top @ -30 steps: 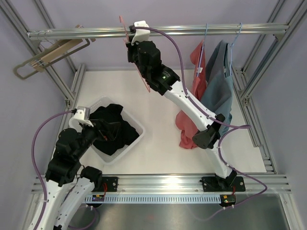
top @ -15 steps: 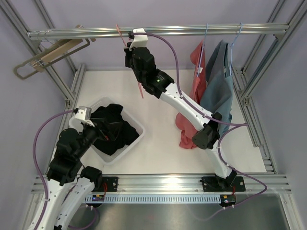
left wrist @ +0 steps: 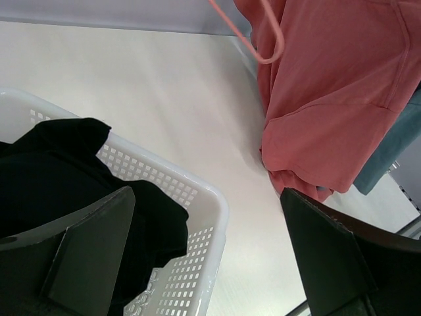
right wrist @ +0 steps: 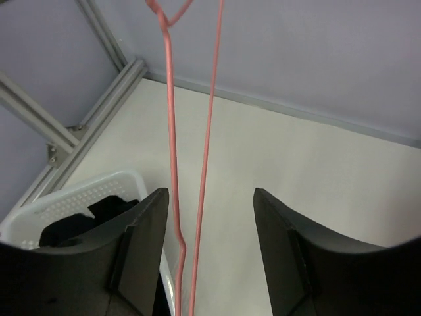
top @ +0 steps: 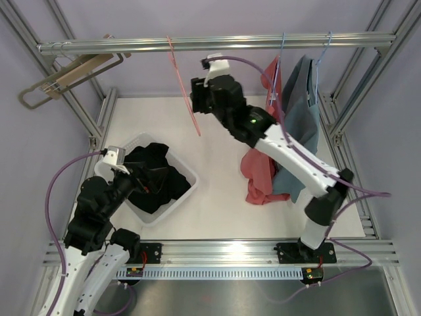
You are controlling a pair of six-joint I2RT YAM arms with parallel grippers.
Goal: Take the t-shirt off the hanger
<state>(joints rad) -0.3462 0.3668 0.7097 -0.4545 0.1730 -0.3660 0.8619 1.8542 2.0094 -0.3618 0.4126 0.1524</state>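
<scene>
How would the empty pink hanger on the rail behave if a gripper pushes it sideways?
The pink hanger is a thin bare frame, so it is probably light and somewhat springy. It hangs only by its hook on the rail, so a push would likely swing it or slide it along.

A hanger [top: 186, 92] is hung from the rail [top: 217, 44] near its middle, above the back of the table [top: 217, 204]. A basket [top: 170, 155] with clothes [top: 154, 179] in it is set on the table's left. A t-shirt [top: 258, 174] and, right of it, a second shirt [top: 299, 99] are hung at the rail's right.
</scene>
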